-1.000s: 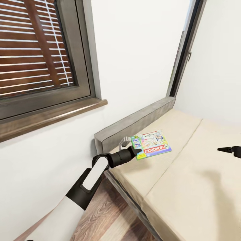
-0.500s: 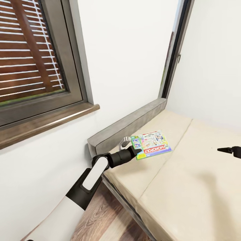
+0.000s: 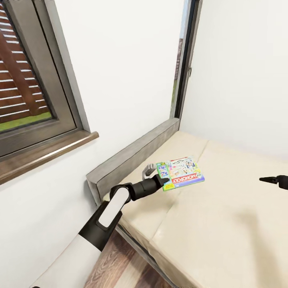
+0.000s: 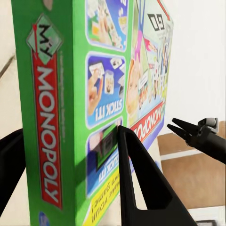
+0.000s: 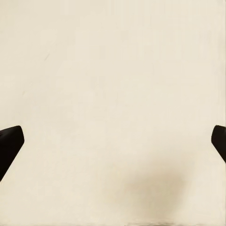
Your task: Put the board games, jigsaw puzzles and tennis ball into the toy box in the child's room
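- The bed (image 3: 224, 224) spreads below and beyond the left pincer (image 3: 162, 182), its cream mattress bare.
- A grey padded rail (image 3: 132, 154) borders it on the wall side, just behind the pincer.
- 1 seam crosses the mattress beneath the pincer.

You are looking at a bed (image 3: 224, 224) with a cream mattress divided by seams into panels, and a grey padded headboard (image 3: 132, 154) that runs along the white wall (image 3: 128, 68). At your upper left is a window (image 3: 24, 92) with a dark grey frame, reddish-brown slats and a strip of green behind the glass, above a brown wooden sill (image 3: 48, 154). A second narrow dark-framed window (image 3: 185, 60) stands in the corner. Wood-grain floor (image 3: 116, 264) shows beside the bed.
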